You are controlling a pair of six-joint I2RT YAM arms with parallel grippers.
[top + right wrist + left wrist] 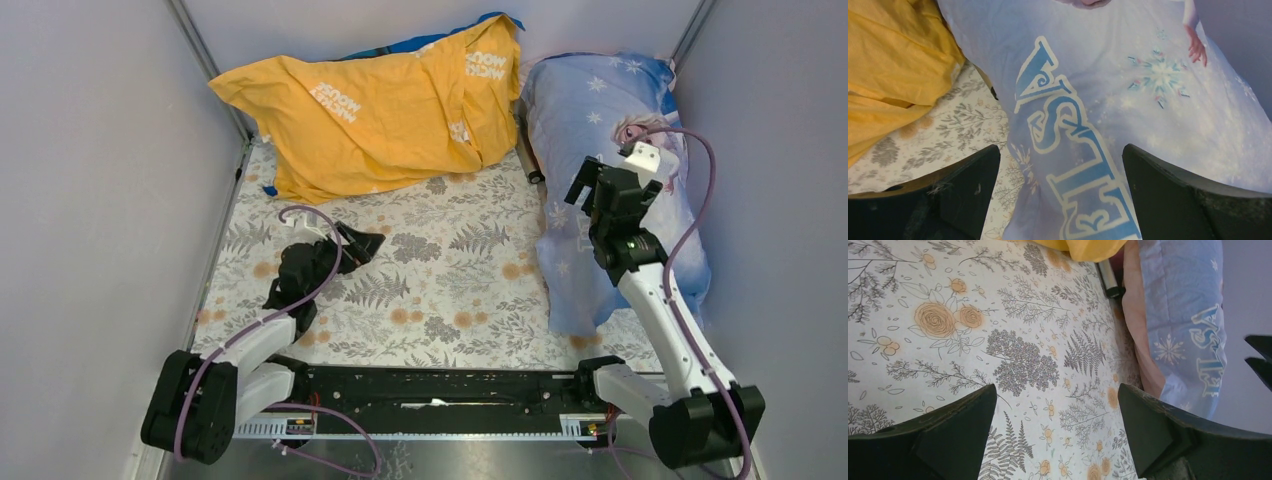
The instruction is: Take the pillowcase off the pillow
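Observation:
The pillowcase [585,120], light blue with snowflakes, a princess and lettering, lies lengthwise along the right wall. It covers the pillow, which is hidden inside. My right gripper [612,187] is open and hovers above the pillowcase's middle; in the right wrist view the gripper [1060,152] has its jaws wide apart over the blue lettering [1073,145]. My left gripper [358,243] is open and empty over the floral cloth, left of centre. In the left wrist view this gripper [1058,392] faces the pillowcase [1188,315], whose pale pink edge [1135,330] shows.
A yellow-orange cushion [380,110] with white lettering lies at the back, its corner close to the pillowcase. A dark cylinder [527,160] lies between them, also in the left wrist view [1109,280]. Grey walls close in on both sides. The floral tablecloth [440,270] covers the table.

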